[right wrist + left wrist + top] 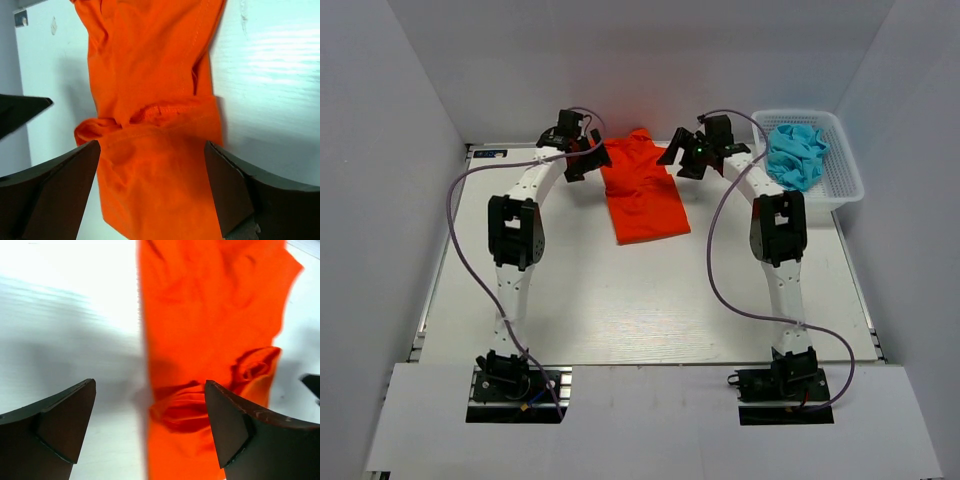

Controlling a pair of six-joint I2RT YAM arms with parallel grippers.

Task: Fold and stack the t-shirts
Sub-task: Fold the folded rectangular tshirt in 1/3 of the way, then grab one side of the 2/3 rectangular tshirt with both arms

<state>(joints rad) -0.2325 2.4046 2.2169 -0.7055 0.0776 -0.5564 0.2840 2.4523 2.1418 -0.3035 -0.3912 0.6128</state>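
Carefully lower left gripper (586,160) and right gripper (690,160), both wide open, empty, onto orange t-shirt (642,200) far corners together.

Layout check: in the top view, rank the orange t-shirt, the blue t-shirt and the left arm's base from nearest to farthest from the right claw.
From the right claw:
1. orange t-shirt, just to its left.
2. blue t-shirt, in the basket on its right.
3. left arm's base, at the near left edge.
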